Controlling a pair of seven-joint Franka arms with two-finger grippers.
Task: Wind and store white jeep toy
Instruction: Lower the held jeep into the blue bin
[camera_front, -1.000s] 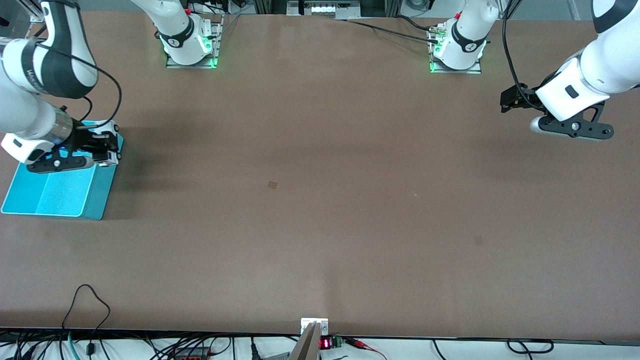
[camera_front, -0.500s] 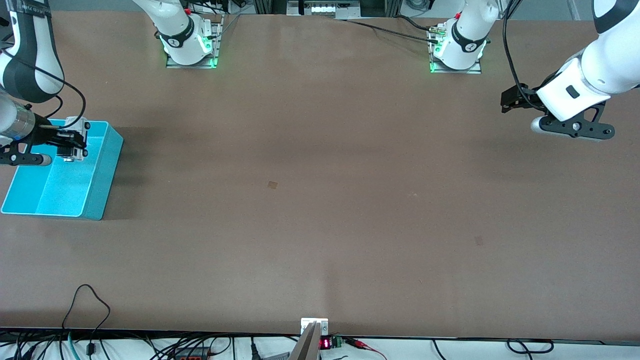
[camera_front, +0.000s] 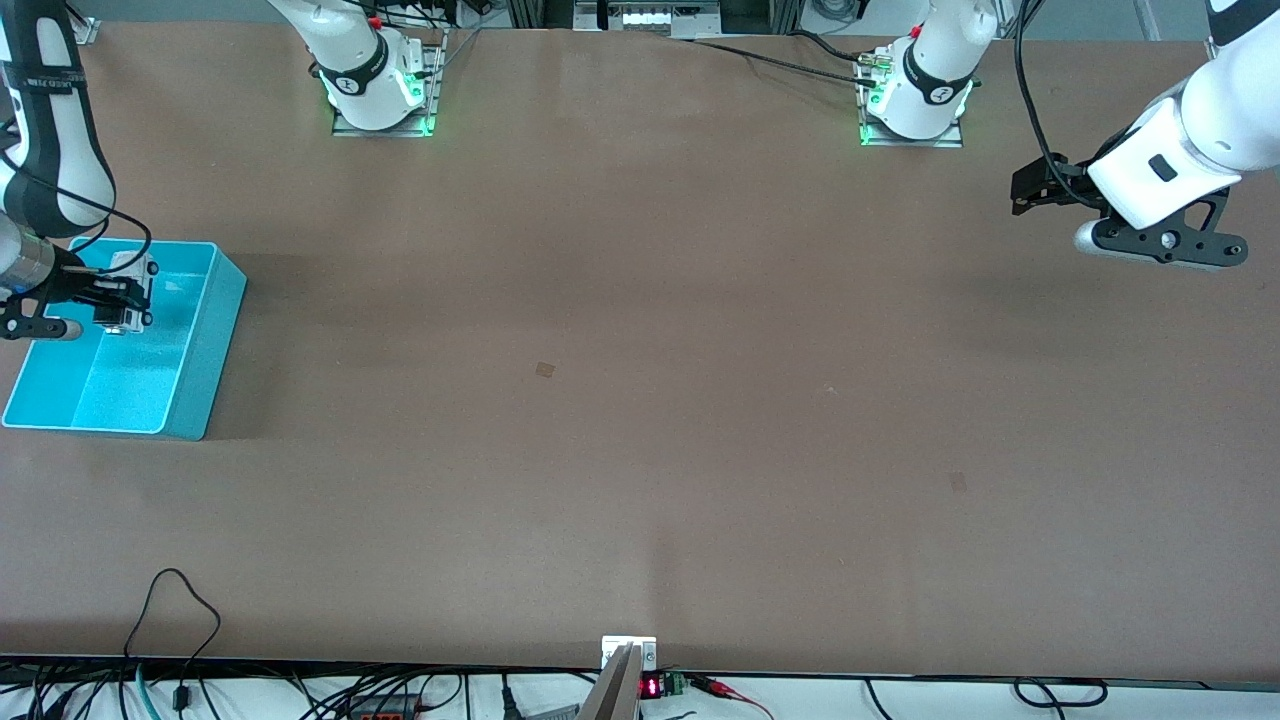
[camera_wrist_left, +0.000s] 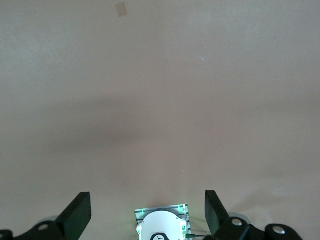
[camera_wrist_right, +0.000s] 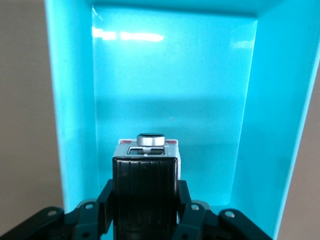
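Spreading across nearly the whole front view, the brown bench (camera_front: 640, 400) lies bare from the arm bases down to the cable-lined edge nearest the camera, with wide open room between the two arms. At the right arm's end of the bench sits a turquoise bin (camera_front: 205, 340), open-topped, its one side close to the bench's edge.

The right gripper (camera_front: 125, 300) hangs over the bin's interior, its fingers (camera_wrist_right: 185, 202) clamped on the white jeep toy (camera_front: 128, 295). The front view gives only a small pale block between dark fingers there. The right wrist view tells more: the toy (camera_wrist_right: 146, 172) is held with its black ribbed roof toward the camera, a round silver-rimmed knob at its end, and the bin's smooth floor and walls (camera_wrist_right: 70, 100) framing it on three sides, with free space all around the toy inside the bin. The toy does not touch the floor yet.

The left arm waits at its own end of the bench, the left gripper (camera_front: 1040, 188) raised over bare surface. In the left wrist view its fingers (camera_wrist_left: 77, 215) stand wide apart with nothing between them, and the left arm's base shows far below.

A small red digital readout (camera_front: 650, 687) glows at the bench edge nearest the camera; its digits are too small to read.
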